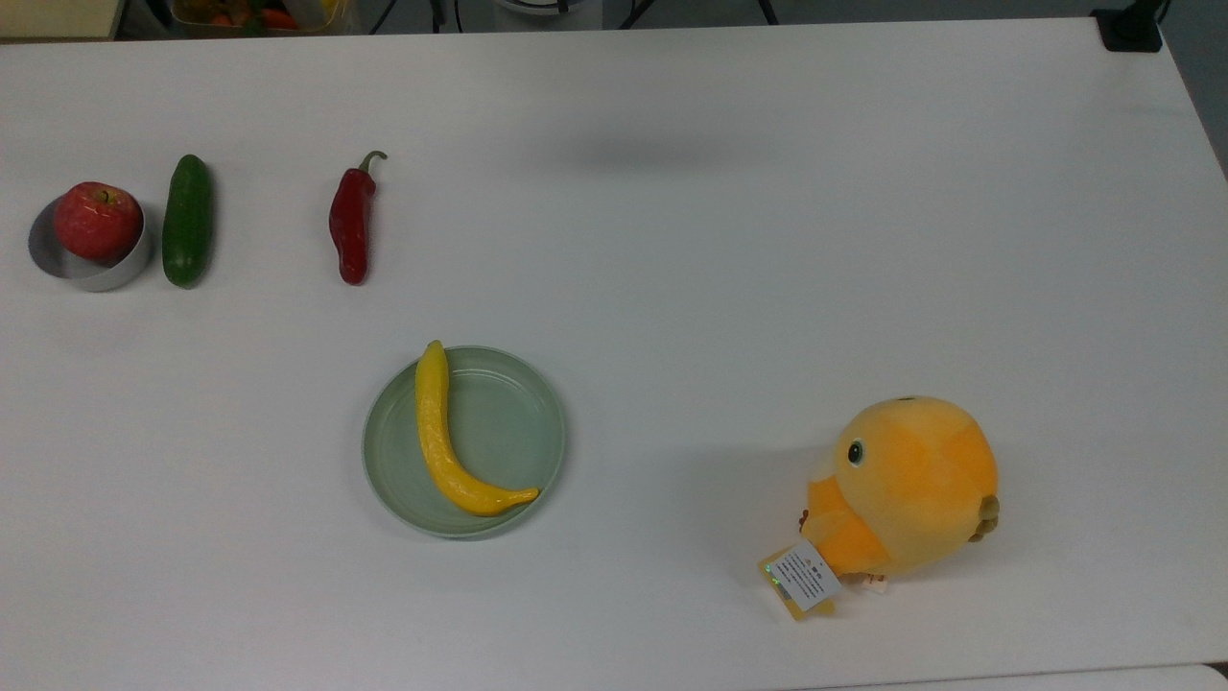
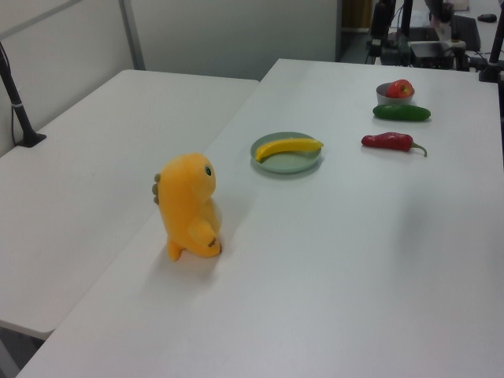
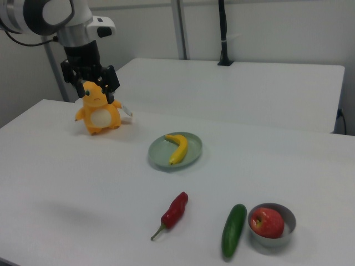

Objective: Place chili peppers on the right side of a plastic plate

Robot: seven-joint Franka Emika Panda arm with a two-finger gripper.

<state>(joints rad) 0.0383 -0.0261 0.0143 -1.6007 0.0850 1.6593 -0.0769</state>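
The tool hangs high with fingers apart and empty, so the chili pepper lies untouched on the tabletop toward its far edge, apart from the plastic plate holding a yellow fruit.

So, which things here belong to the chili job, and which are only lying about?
For the job:
- chili pepper
- plastic plate
- gripper

Lying about:
- yellow fruit, on the plate
- cucumber
- apple in grey container
- plush toy

place: robot lab | evidence: white tables; robot arm; equipment and cables
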